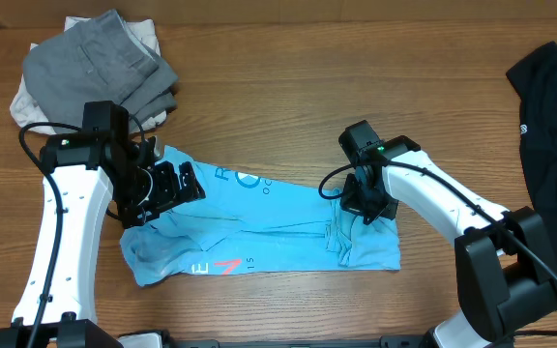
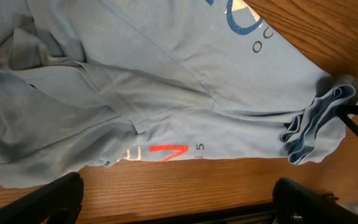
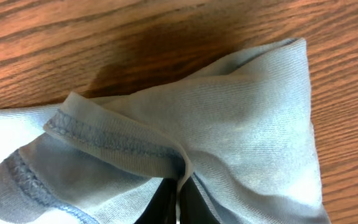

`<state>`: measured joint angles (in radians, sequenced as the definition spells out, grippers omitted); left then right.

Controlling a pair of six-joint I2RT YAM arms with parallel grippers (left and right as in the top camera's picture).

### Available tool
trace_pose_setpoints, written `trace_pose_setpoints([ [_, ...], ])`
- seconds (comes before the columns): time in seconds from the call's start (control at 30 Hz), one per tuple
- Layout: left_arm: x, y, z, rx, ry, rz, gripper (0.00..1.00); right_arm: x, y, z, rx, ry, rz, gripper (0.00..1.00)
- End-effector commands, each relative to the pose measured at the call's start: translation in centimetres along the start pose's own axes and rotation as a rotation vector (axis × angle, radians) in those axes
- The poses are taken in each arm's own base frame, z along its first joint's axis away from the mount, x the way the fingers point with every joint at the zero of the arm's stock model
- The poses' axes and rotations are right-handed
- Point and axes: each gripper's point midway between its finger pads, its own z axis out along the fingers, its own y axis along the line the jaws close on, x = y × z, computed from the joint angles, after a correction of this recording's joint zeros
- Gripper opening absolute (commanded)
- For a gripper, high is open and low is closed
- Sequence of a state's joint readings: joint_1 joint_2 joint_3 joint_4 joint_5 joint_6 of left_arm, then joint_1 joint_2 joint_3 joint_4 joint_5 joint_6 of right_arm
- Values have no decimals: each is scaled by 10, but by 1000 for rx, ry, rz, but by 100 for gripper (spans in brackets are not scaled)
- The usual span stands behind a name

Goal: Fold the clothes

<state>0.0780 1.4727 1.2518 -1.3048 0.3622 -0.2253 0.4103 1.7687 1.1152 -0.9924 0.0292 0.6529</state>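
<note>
Right fingers (image 3: 161, 208) clench a bunched hem of the light blue T-shirt (image 1: 259, 217), which lies crumpled lengthwise on the near surface (image 1: 356, 77); left fingers (image 2: 48, 199) hang spread wide over its other end. Farther back: grey garments (image 1: 100, 63) left, black garment (image 1: 554, 116) right.

- I take this for a robotics lab bench: my left arm (image 1: 61, 232) and right arm (image 1: 433, 198), white with black joints, stand at a wood-grain table (image 1: 288, 68)
- Laundry lies on it: a light blue T-shirt (image 1: 259, 217), grey garments (image 1: 100, 58), a black garment (image 1: 549, 106)
</note>
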Motion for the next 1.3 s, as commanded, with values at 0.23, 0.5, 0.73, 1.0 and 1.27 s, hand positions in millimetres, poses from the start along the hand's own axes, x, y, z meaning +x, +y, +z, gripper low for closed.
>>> trace_pose_setpoints([
  [0.23, -1, -2, -3, -4, -16, 33, 100, 3, 8, -21, -66, 0, 2, 4],
  [0.5, -2, -2, -3, -3, -19, 34, 100, 10, 20, -28, -137, 30, -13, 4],
  [0.73, -2, -2, -3, -3, -20, 34, 100, 18, 37, -30, -178, 34, -56, 4],
  [1.0, -2, -2, -3, -3, -19, 34, 100, 26, 58, -31, -213, 10, -119, 12],
  [1.27, -2, -2, -3, -3, -19, 34, 100, 28, 60, -31, -214, 9, -129, 40],
])
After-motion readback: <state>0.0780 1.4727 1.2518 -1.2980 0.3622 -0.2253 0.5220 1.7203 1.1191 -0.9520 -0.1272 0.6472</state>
